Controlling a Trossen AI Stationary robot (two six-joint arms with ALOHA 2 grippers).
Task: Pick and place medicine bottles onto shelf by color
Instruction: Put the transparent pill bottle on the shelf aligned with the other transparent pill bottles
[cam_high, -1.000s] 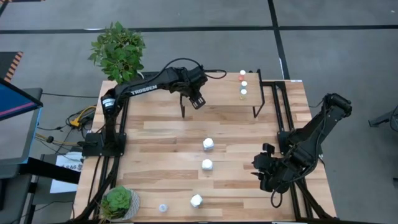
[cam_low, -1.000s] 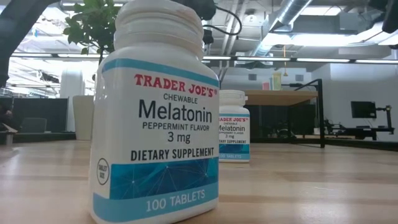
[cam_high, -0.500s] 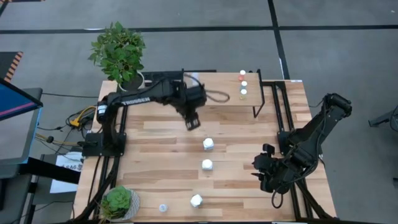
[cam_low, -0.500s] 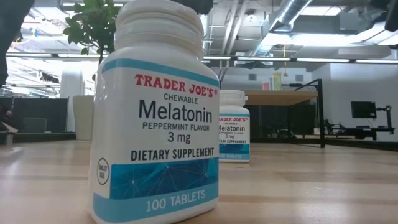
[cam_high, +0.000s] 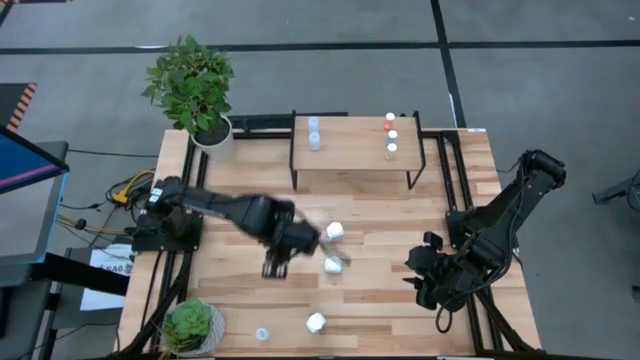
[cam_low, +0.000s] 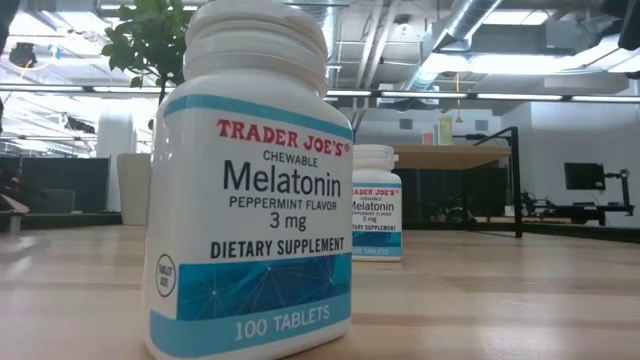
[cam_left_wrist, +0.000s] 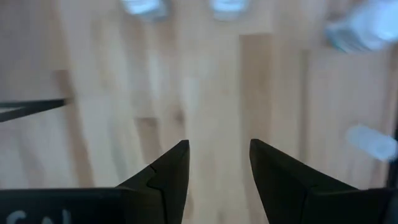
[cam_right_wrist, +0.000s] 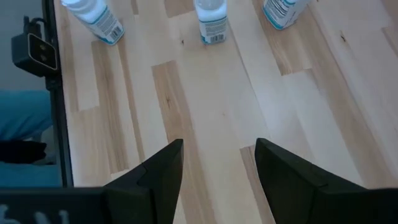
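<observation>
High view: my left claw (cam_high: 300, 243) spread, empty, beside white bottle (cam_high: 335, 231) at its two o'clock. Risk: careless swing topples it.

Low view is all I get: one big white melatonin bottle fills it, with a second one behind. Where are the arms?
Observer: The left arm is stretched over the middle of the table, beside the white bottles. The left gripper is open and empty.
Operator: And the right one?
Observer: The right gripper is open and empty too, over bare wood at the table's right side.
Operator: Anything on the shelf?
Observer: The shelf holds two pale bottles at its left end and three white-capped coloured bottles at its right end.
</observation>
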